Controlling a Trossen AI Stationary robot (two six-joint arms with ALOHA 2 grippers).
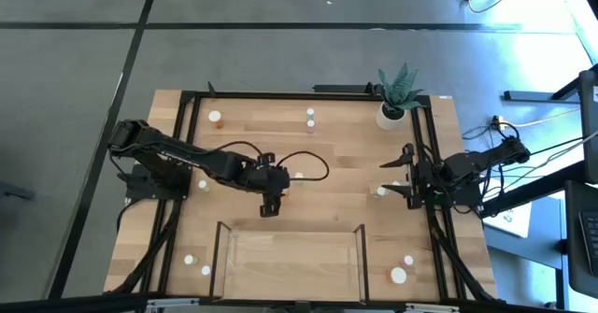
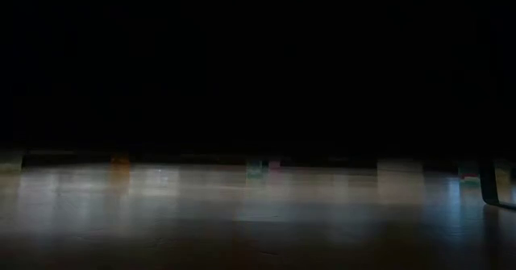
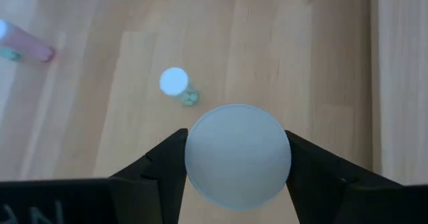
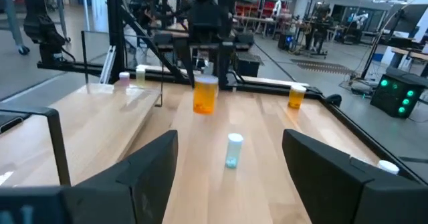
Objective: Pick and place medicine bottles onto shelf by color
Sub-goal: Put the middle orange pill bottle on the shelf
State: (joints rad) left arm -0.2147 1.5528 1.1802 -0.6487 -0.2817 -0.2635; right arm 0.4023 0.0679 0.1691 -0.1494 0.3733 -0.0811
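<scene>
The left gripper [image 1: 272, 204] hangs over the middle of the table [image 1: 336, 163], just short of the shelf [image 1: 290, 257], and its two fingers [image 3: 164, 164] are clamped on the white cap of an amber bottle [image 4: 205, 94]. From the right arm's camera that bottle hangs clear of the wood, lifted off the tabletop. Looking down past the left fingers, the cap [image 3: 237, 156] fills the gap between them, and a small greenish bottle [image 3: 177, 85] stands on the boards beyond it.

The right gripper [image 1: 404, 175] is moving at the right edge of the table, near the potted plant [image 1: 397, 93], with its fingers [image 4: 144, 167] spread wide apart and nothing between them. A small teal bottle [image 4: 233, 150] stands on the wood ahead of it, and another amber bottle [image 4: 297, 95] sits farther off, near the table's far edge.

Other white-capped bottles are scattered about: two at the far edge [image 1: 216, 117], and a few on either side of the shelf [image 1: 399, 275]. The shelf itself looks bare. The table-level camera shows only darkness and blur.
</scene>
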